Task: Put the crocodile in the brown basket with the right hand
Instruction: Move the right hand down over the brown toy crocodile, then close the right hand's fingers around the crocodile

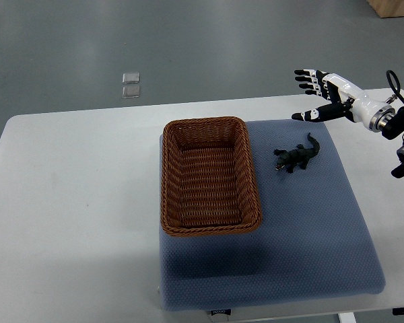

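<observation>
I see the right hand [321, 94] open at upper right, above the crocodile [296, 155] beside the brown basket [167, 176].

Brightness: even, moderate light is filling the whole scene; nothing is burning out.
Source: light is falling from overhead and is looking diffuse.
Shadows: the basket [205, 123] is casting a soft, blurred shadow on the pad [310, 235] at its near side; the crocodile [297, 156] is laying only a thin one beneath itself.
Glare: the table [67, 202] is giving off a pale, cool sheen without hot spots; the white shell of the right hand [326, 95] is showing brightest.
Dark tones: the crocodile is reading almost black, its surface detail getting lost.
Focus: near and far are both looking sharp; the floor [188, 47] is appearing slightly grainy.
Distortion: the table's far edge is bowing a little.
</observation>
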`<state>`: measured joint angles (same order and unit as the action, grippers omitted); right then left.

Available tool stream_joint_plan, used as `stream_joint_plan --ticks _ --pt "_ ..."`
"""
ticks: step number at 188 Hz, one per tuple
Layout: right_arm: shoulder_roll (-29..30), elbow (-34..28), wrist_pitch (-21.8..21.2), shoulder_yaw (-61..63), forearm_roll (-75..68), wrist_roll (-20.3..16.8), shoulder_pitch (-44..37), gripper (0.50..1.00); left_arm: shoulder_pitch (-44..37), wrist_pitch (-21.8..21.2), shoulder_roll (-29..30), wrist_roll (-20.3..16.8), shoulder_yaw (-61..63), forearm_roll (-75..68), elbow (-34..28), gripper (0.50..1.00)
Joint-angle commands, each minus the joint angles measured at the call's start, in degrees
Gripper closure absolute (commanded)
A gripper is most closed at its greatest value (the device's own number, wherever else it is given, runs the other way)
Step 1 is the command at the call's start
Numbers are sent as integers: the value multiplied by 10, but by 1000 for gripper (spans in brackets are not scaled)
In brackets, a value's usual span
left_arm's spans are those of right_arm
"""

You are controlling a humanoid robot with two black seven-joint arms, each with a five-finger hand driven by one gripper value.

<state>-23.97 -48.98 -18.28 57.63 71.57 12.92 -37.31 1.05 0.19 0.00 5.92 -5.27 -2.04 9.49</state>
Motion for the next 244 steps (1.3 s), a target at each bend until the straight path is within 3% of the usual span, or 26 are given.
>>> stream_joint_plan --ticks 1,48,88,151,244 --pt "-23 -7 0 -48 30 2 -15 570 0 0 0 0 0 0 0 500" --pt "-64 -9 8 -109 130 18 -29 572 -1 0 0 0 0 -1 0 500" --pt "-64 -15 10 -132 207 21 -30 572 0 0 0 0 0 -1 0 500" --pt "-56 -22 90 -213 220 23 -34 585 0 0 0 0 0 -1 0 500" --pt "-49 -16 127 -263 234 23 -36 630 0 0 0 0 0 0 0 500"
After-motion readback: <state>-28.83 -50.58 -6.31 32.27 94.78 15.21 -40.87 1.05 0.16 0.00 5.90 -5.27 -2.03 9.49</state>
